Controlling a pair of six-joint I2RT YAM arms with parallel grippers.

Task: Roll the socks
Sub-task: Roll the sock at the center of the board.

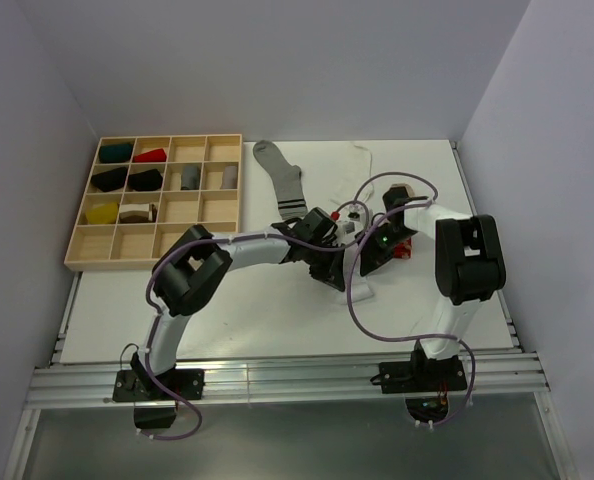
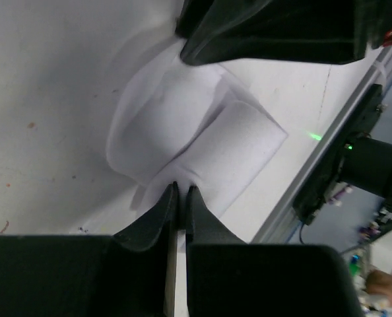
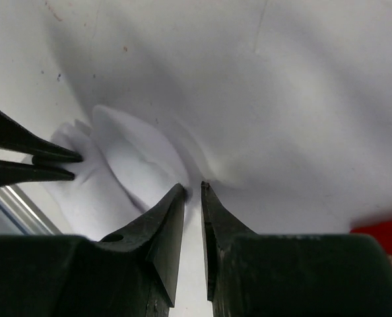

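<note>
A pale sock (image 2: 202,142) lies partly rolled on the white table, its roll showing in both wrist views (image 3: 133,162). My left gripper (image 2: 181,188) is shut on a fold at the sock's edge. From the opposite side, my right gripper (image 3: 193,188) pinches another fold of the same sock. In the top view the two grippers meet mid-table, left (image 1: 337,272) and right (image 1: 365,268), over a bit of the pale sock (image 1: 360,293). A red patterned end (image 1: 405,248) shows by the right wrist. The long striped sock (image 1: 282,185) lies flat behind the arms.
A wooden compartment tray (image 1: 82,250) stands at the back left with several rolled items in it. Another pale piece of fabric (image 1: 361,158) lies near the back wall. A metal rail (image 1: 277,380) runs along the table's near edge. Purple cables loop over both arms.
</note>
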